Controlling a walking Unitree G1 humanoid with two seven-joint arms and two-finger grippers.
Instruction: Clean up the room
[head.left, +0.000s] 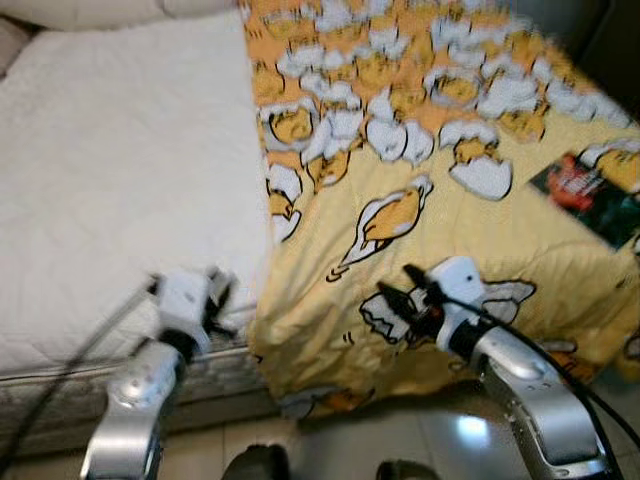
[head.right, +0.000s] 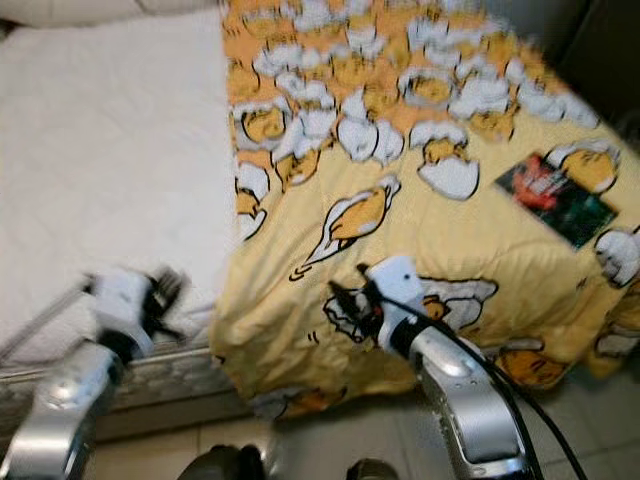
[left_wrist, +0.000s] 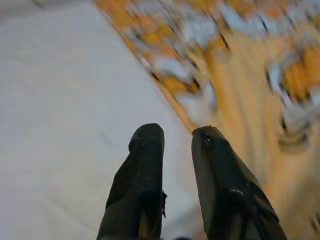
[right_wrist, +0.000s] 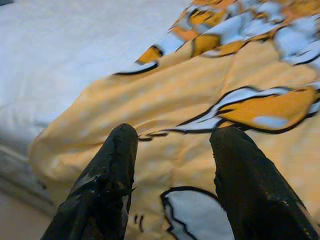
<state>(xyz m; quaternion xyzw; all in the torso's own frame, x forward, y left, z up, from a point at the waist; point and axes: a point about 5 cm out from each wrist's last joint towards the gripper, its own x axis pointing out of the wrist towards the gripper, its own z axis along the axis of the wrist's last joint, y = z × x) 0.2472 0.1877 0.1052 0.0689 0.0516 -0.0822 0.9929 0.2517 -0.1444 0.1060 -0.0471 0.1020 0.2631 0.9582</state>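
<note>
A yellow blanket printed with cartoon egg figures covers the right half of the bed, and its front corner droops over the edge. The left half is bare white mattress. My right gripper hovers just over the blanket's front part, open, with nothing between its fingers. Held at the mattress's front edge beside the blanket's border, my left gripper has its fingers a little apart over the white sheet and holds nothing.
A dark book or magazine lies on the blanket at the right. A pale pillow sits at the bed's far left. Shiny tiled floor runs below the bed edge, where my feet stand.
</note>
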